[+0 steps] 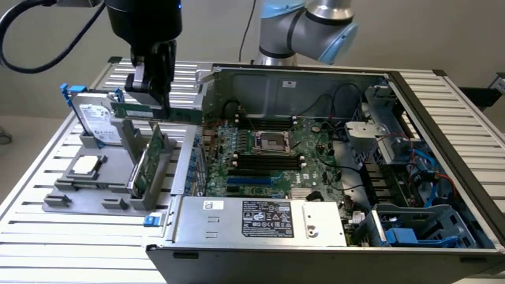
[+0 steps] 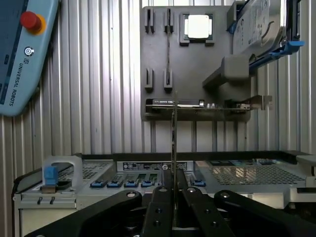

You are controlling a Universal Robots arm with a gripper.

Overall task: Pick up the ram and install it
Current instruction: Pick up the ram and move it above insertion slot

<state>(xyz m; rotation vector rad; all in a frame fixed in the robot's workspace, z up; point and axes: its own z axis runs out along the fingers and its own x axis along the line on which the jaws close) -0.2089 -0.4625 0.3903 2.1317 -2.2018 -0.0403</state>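
The tool (image 1: 150, 97) is clenched on the ram's (image 1: 183, 113) top edge. It holds the ram level in open air just above the upright expansion card (image 1: 146, 163) in the grey tray (image 1: 79, 201), on the exterior view's left of the open case (image 1: 300, 70).
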